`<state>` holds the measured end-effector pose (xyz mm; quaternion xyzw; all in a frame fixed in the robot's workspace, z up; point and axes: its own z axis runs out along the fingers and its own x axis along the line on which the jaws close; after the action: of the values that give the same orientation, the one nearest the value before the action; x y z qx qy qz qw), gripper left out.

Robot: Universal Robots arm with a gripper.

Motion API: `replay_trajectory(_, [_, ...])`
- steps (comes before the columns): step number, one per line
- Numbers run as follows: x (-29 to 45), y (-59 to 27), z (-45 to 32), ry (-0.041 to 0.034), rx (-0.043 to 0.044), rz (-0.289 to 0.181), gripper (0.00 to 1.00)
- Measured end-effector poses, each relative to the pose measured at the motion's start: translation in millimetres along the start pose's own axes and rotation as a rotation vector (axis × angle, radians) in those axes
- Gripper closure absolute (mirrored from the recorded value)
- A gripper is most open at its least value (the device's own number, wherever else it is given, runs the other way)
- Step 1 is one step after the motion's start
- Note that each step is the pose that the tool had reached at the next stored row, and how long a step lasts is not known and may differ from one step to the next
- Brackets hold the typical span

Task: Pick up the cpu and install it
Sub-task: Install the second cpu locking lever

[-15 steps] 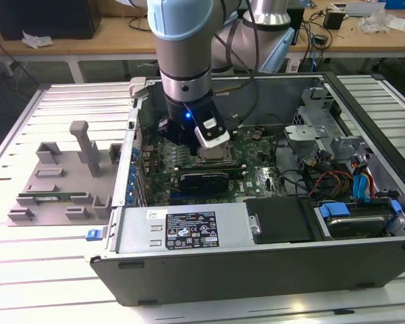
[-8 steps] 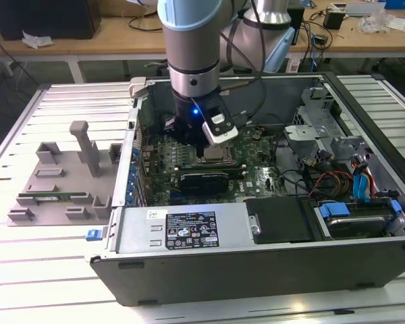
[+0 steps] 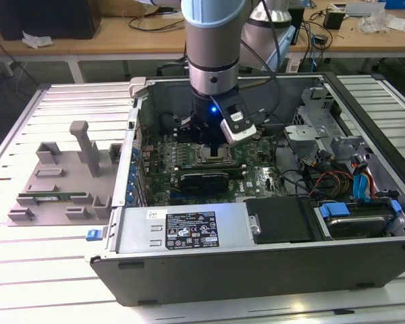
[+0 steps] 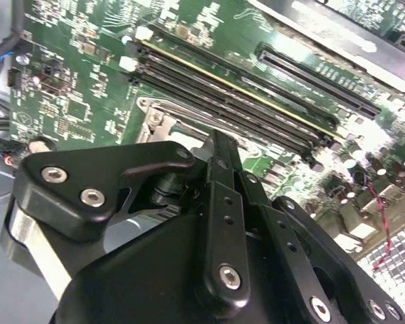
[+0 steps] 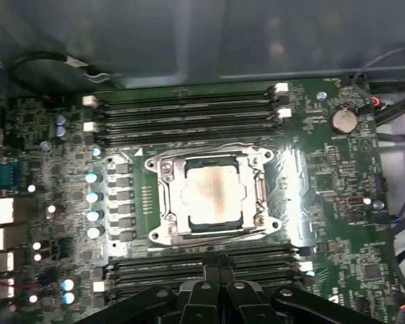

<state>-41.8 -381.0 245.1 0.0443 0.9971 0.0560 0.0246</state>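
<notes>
My gripper [image 5: 219, 287] hangs low inside the open computer case [image 3: 270, 266], fingers drawn together with nothing seen between them. Just beyond, the cpu [image 5: 212, 194] lies flat within the socket frame [image 5: 260, 177] on the motherboard [image 5: 324, 196]. I judge seating should be checked square before anything presses down.

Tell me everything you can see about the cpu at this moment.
In the first wrist view the cpu is a small flat square with a dull silvery metal top. It lies level inside the metal socket frame on the green motherboard, between rows of memory slots. Nothing grips it; the gripper's dark linkage lies apart from it.
</notes>
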Motion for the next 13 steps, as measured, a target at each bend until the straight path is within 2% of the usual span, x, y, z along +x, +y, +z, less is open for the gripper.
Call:
replay_trajectory(3, [-4.7, 4.8, 0.8, -0.0008, 0.0055, 0.002, 0.89])
replay_trajectory(4, [-6.1, 10.2, 1.5, -0.0011, 0.0087, 0.003, 0.89])
replay_trajectory(6, [-5.1, 24.3, 3.3, -0.0012, 0.0097, 0.003, 0.89])
replay_trajectory(7, [-4.9, 28.4, 3.9, -0.0013, 0.0095, 0.003, 0.89])
replay_trajectory(10, [-4.4, 35.1, 4.6, -0.0012, 0.0096, 0.003, 0.89])
replay_trajectory(13, [-4.4, 36.2, 4.7, -0.0012, 0.0096, 0.003, 0.89])
